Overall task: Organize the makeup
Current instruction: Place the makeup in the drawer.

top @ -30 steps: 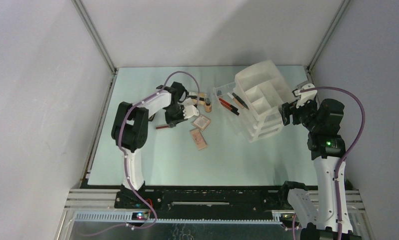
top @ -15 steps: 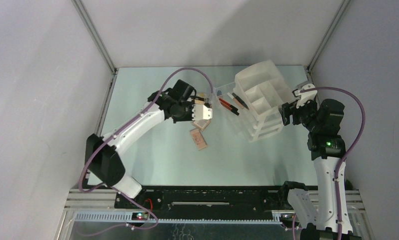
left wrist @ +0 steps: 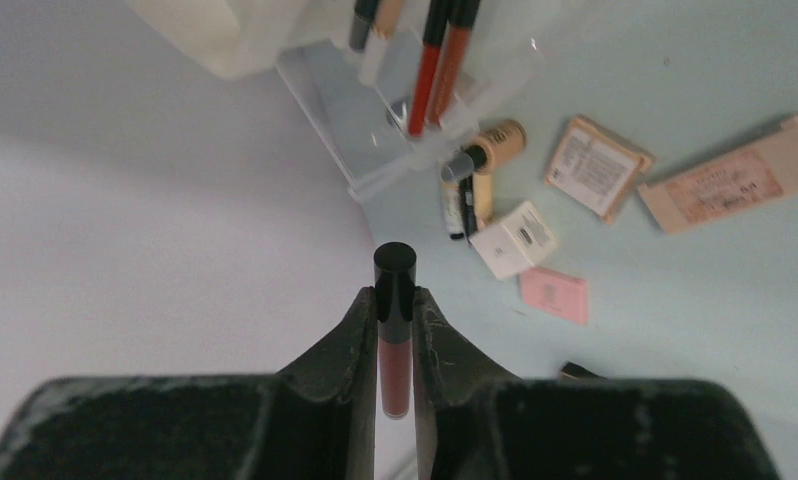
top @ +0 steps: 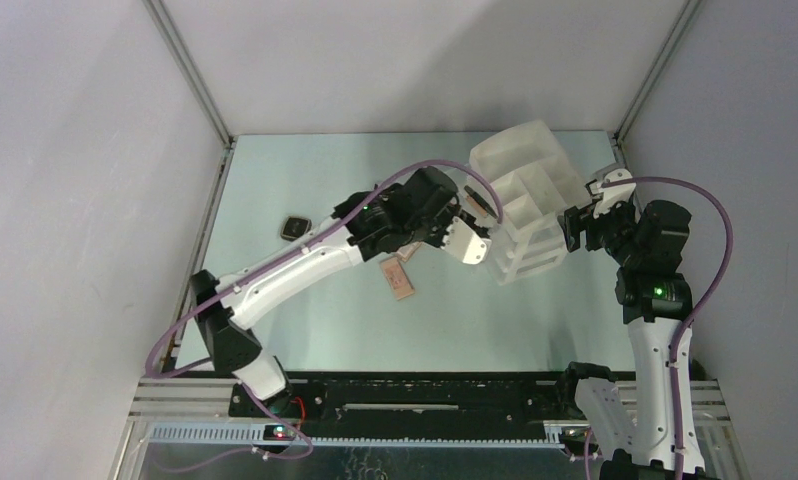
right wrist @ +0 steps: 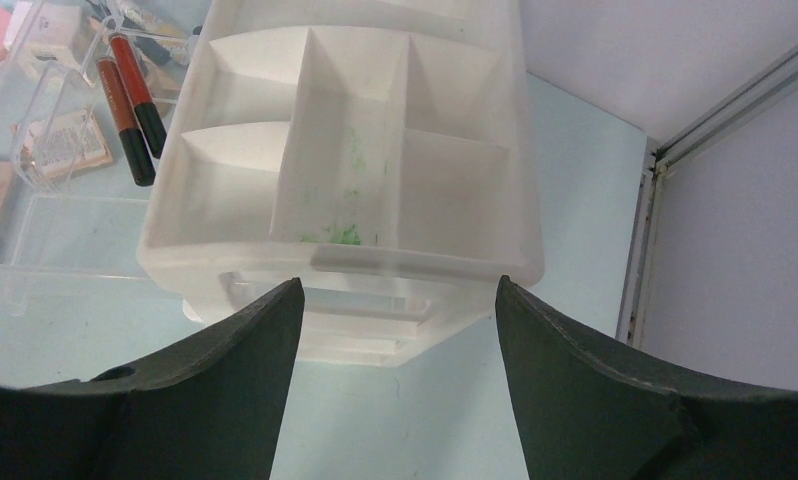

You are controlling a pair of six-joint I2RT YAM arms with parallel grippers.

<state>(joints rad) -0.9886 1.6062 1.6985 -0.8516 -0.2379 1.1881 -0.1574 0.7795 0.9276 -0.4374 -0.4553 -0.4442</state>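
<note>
My left gripper (left wrist: 395, 305) is shut on a thin red tube with a black cap (left wrist: 395, 345), held above the table. In the top view it (top: 469, 245) hangs by the front left of the white organizer (top: 520, 195). Below it lie a beige black-capped bottle (left wrist: 495, 145), a small white box (left wrist: 515, 238), a pink palette (left wrist: 553, 294) and two beige palettes (left wrist: 595, 165). Red and black pencils (left wrist: 430, 70) lie in the clear tray (left wrist: 370, 150). My right gripper (right wrist: 395, 290) stands open just off the organizer's right end (right wrist: 355, 150), holding nothing.
A black square compact (top: 295, 227) lies alone at the left of the mat. A beige palette (top: 397, 278) sits under my left arm. Grey walls and a metal corner rail (right wrist: 645, 240) close in beside the organizer.
My left arm has swung right from the makeup pile to the organizer, carrying the red tube. The black compact now shows. The right arm has not moved.
</note>
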